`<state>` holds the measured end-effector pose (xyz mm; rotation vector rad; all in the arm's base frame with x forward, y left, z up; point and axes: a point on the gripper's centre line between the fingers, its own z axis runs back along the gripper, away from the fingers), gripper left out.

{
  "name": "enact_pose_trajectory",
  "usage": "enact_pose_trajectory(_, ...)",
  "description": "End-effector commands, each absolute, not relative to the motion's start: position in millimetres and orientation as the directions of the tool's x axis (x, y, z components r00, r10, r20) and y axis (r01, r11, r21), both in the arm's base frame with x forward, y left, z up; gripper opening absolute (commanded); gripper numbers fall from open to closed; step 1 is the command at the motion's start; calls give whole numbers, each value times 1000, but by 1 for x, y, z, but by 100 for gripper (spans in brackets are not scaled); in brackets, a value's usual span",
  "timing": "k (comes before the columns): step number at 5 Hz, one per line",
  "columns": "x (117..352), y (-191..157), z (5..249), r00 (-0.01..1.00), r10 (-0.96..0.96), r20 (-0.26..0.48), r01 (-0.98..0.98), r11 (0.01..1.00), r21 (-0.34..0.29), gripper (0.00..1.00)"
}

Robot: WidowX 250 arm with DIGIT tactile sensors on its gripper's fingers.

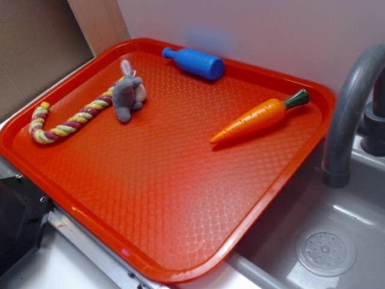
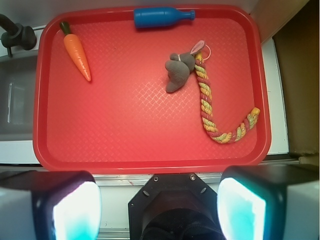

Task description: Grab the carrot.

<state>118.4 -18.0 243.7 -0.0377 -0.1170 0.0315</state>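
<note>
- The fingers [image 2: 159, 207] are seen spread wide apart with nothing between them, held above the tray's near edge.
- The tray [image 2: 125, 145] – red, textured – is seen beyond them.
- The carrot [image 2: 76, 53] is found lying flat in the tray's far left corner in the wrist view, stem toward the rim.
- A bottle [image 2: 161, 16] is laid along the far rim; a rope [image 2: 212, 110] with a bunny [image 2: 178, 71] is laid to the right, well apart from the carrot.
</note>
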Motion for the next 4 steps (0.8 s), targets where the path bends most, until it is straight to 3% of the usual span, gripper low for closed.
enact_pose_trajectory(1,118,-18,244,993,34,116,-29,999,-39,100)
enact_pose_trajectory(2,156,-31,224,982,9,187,17,991,-134,100)
enact_pose_trajectory(3,179,-42,216,974,10,228,22,990,-139,100)
enact_pose_trajectory(4,217,-66,193,958,-17,286,72,980,-184,100)
